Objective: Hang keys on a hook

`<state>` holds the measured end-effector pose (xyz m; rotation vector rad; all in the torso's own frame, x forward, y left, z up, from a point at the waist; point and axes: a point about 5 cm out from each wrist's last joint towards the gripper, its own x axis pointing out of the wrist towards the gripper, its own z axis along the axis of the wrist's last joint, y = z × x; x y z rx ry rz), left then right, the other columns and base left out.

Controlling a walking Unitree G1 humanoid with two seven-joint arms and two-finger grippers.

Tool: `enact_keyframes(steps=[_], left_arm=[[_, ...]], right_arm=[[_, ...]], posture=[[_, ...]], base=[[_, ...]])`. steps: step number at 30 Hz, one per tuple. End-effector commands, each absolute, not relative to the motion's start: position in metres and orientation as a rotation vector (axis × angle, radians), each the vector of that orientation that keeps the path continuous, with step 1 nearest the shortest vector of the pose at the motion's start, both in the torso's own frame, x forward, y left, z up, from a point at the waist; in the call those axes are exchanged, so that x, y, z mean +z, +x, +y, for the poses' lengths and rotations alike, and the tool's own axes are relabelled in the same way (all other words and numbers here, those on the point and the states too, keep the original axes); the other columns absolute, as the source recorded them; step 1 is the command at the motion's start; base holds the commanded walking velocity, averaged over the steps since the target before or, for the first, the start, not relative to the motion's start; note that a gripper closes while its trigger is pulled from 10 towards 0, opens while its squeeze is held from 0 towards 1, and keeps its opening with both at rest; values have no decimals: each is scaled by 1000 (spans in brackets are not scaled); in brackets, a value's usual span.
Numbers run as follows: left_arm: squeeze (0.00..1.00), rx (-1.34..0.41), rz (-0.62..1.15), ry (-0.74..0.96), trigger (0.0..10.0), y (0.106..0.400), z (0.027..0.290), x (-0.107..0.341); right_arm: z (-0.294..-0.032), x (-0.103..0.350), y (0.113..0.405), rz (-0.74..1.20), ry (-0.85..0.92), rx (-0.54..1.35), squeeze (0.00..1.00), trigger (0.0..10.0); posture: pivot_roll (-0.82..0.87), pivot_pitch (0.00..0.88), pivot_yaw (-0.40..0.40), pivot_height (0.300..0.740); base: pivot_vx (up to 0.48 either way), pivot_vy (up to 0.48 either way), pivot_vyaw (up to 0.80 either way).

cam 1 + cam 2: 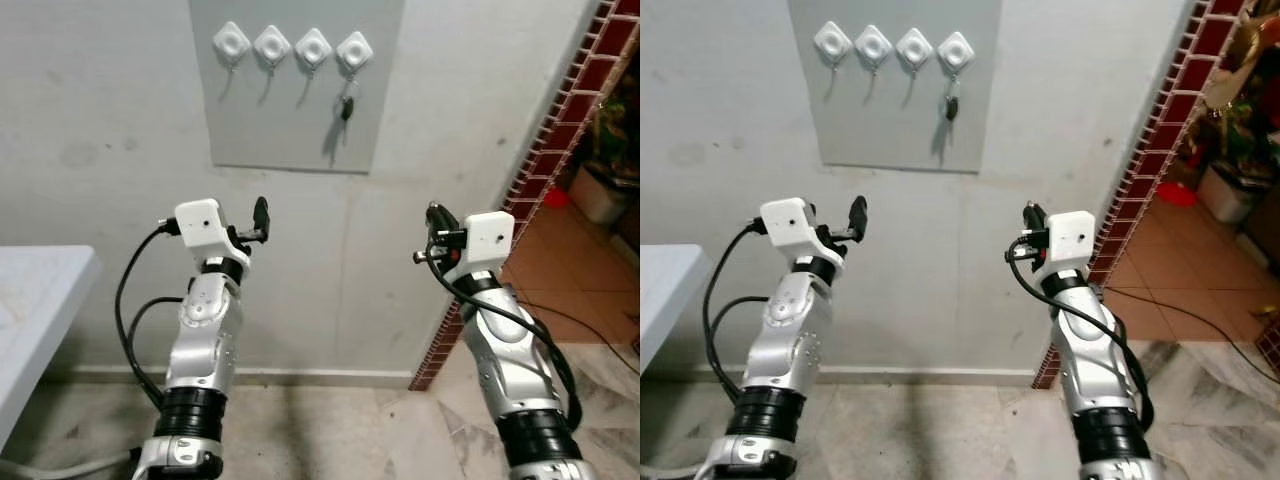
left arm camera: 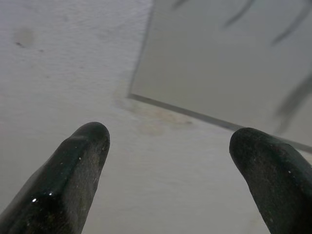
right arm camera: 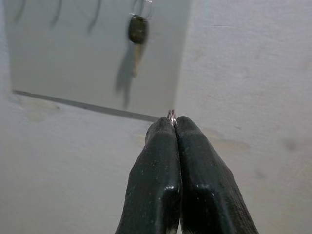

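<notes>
Right end effector (image 3: pixel 174 122) pinching ring (image 3: pixel 171 114); keys (image 1: pixel 346 107) hanging on hook (image 1: pixel 354 50).

I see a grey rectangular wall panel (image 1: pixel 296 120) carrying four white diamond-shaped plastic hooks (image 1: pixel 294 45) in a row. From the rightmost white hook (image 1: pixel 354 50) hangs a small dark-headed key on a thin metal ring (image 1: pixel 347 106), dangling straight down against the panel (its shadow falls just beside it). The other three hooks carry nothing.
</notes>
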<state>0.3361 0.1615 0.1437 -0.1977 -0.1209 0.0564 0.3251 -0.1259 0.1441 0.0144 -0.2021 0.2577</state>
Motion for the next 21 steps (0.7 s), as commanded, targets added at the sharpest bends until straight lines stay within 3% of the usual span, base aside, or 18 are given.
enact_keyframes(steps=[1,9,21], left_arm=[[0,24,-128,-208,10000,337,148,147],[0,24,-130,-210,10000,336,147,146],[0,18,-101,-215,10000,336,142,141]], right_arm=[[-139,147,326,-211,-6,228,0,10000],[-138,146,326,-209,-11,239,0,10000],[-138,146,325,-204,-22,251,0,10000]], posture=[[18,0,-65,740],[19,0,-68,740],[15,0,-70,740]], base=[[364,0,0],[363,0,0],[0,0,0]])
